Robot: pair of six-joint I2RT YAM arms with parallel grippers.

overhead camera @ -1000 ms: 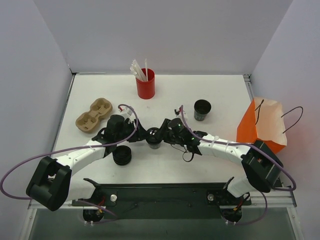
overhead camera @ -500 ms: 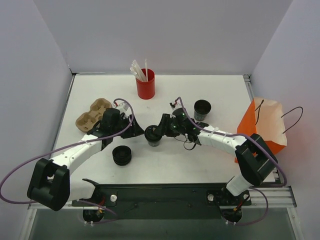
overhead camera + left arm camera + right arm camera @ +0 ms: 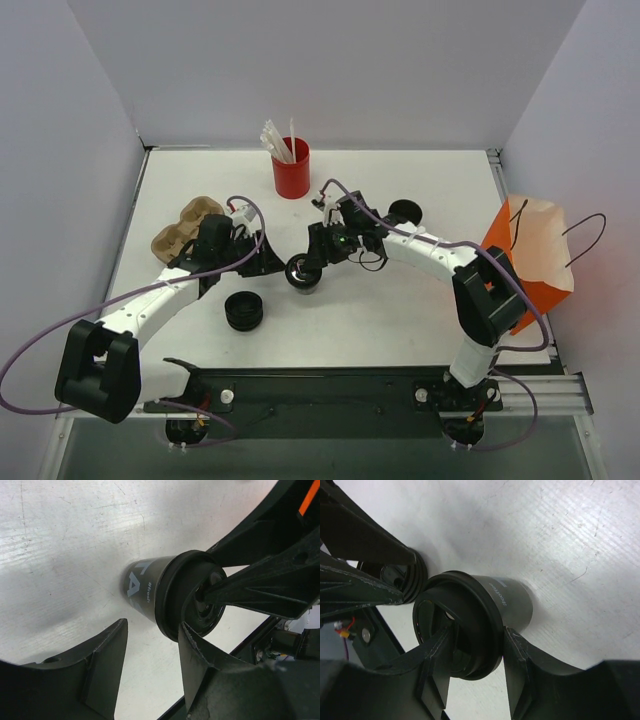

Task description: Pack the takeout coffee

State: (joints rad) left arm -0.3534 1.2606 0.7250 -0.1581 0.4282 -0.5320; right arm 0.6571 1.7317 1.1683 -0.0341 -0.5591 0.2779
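Observation:
A small black takeout cup with a black lid (image 3: 303,272) stands at the table's middle. My right gripper (image 3: 312,262) is shut on its lid: one finger lies across the lid top and the other presses outside the rim (image 3: 490,630). My left gripper (image 3: 268,262) is open and empty just left of the cup, its right fingertip (image 3: 187,635) close to the lid's edge (image 3: 172,595). A second black cup (image 3: 405,211), with no lid on it, stands at the back right, partly hidden by my right arm. The orange paper bag (image 3: 520,255) stands at the table's right edge.
A red cup of white straws (image 3: 291,168) stands at the back centre. A brown cardboard cup carrier (image 3: 183,230) lies at the left, behind my left arm. A low stack of loose black lids (image 3: 243,311) sits in front of my left gripper.
My left gripper has drawn back to the left, away from the cup. My right arm has swung toward the back and now covers part of the second cup; its gripper stays on the lidded cup.

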